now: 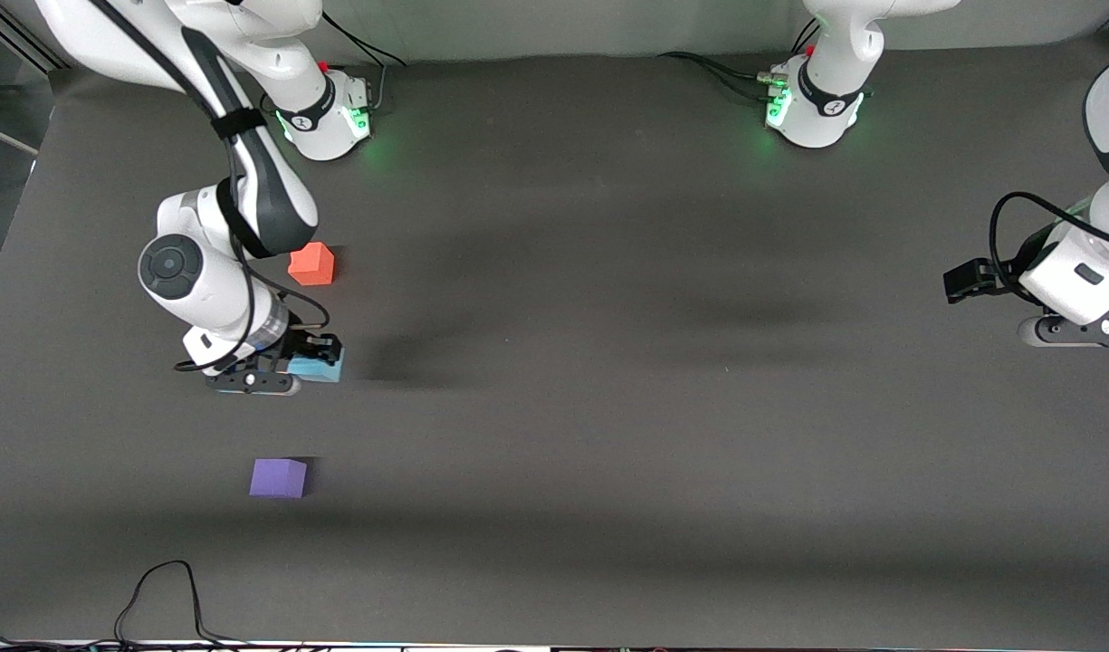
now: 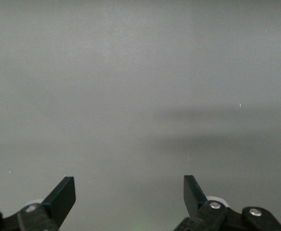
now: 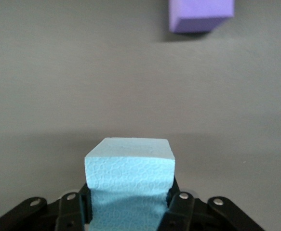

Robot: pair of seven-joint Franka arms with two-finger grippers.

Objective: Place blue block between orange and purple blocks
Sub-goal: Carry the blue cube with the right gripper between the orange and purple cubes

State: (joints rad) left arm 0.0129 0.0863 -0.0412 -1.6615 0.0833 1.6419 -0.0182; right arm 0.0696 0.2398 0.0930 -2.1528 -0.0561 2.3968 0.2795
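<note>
Foam-light, the small sky-blue matte cube (image 3: 129, 166) dents slightly where the right gripper (image 3: 129, 204) clasps its sides, while the waiting left gripper (image 2: 129, 197) gapes empty.

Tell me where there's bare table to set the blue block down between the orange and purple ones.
The right gripper, shut on the blue block, is over the bare strip bordered by the orange block and, nearer the camera, the purple block. That arm crowds the orange end. The table toward the waiting, open left gripper is bare.
</note>
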